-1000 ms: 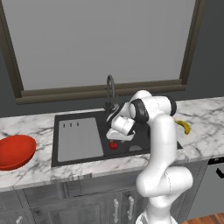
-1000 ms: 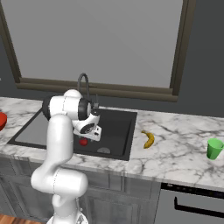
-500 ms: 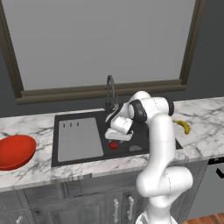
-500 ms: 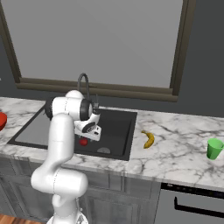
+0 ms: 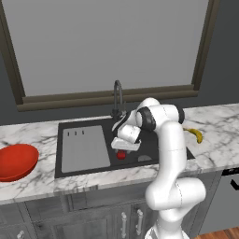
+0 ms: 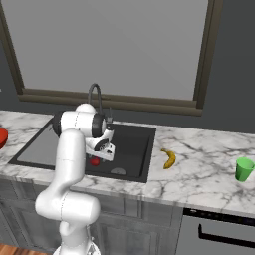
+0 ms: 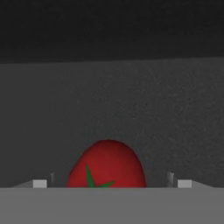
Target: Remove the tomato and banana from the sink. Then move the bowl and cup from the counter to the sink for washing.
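The tomato [image 5: 121,155] lies on the floor of the sink [image 5: 84,163], in its deep right part, just below the jaws. The hand view brings it close: its red top with a green stem star [image 7: 106,168] sits between the two fingertips [image 7: 40,183], which stand wide apart on either side without touching it, so the jaws are open and grip nothing. From the right base view the tomato [image 6: 94,161] peeks out under the hand. That view also takes in the cup [image 6: 244,169], far right on the surface [image 6: 209,174], well apart from the sink. The left base view instead shows the bowl [image 5: 16,161] at the far left of the surface. The banana [image 6: 170,159] lies on the surface just right of the sink. The faucet [image 5: 117,95] rises behind the hand. The arm bends over from the sink's right side, wrist turned down into the basin.
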{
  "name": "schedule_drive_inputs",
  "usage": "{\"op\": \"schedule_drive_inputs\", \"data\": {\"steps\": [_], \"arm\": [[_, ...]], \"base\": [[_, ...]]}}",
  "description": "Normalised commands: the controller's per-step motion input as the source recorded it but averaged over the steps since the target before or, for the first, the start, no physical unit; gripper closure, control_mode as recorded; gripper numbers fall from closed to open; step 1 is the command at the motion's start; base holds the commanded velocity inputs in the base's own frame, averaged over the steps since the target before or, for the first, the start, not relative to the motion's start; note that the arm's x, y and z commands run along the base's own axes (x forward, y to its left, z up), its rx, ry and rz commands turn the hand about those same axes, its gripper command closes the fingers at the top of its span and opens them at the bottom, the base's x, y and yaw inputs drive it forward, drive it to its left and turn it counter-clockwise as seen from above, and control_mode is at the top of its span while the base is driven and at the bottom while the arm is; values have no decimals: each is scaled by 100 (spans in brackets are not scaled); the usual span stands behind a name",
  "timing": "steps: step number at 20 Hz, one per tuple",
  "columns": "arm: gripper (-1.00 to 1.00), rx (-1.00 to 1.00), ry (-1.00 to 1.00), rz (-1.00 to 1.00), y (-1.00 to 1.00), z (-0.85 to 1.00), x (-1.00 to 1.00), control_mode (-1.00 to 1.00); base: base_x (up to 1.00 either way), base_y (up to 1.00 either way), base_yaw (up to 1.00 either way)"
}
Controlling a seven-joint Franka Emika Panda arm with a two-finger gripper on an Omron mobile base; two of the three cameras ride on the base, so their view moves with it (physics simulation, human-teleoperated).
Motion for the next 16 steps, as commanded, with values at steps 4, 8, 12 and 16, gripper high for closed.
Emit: {"op": "schedule_drive_inputs", "data": {"steps": [4,8,12,16], "arm": [[-100,0,3,0,2,-8,0,-100],[-100,0,3,0,2,-8,0,-100],[-100,0,3,0,3,-9,0,-100],[-100,0,3,0,3,-6,0,-100]], "base": [[0,0,0],[0,0,0],[0,0,0],[0,0,0]]}}
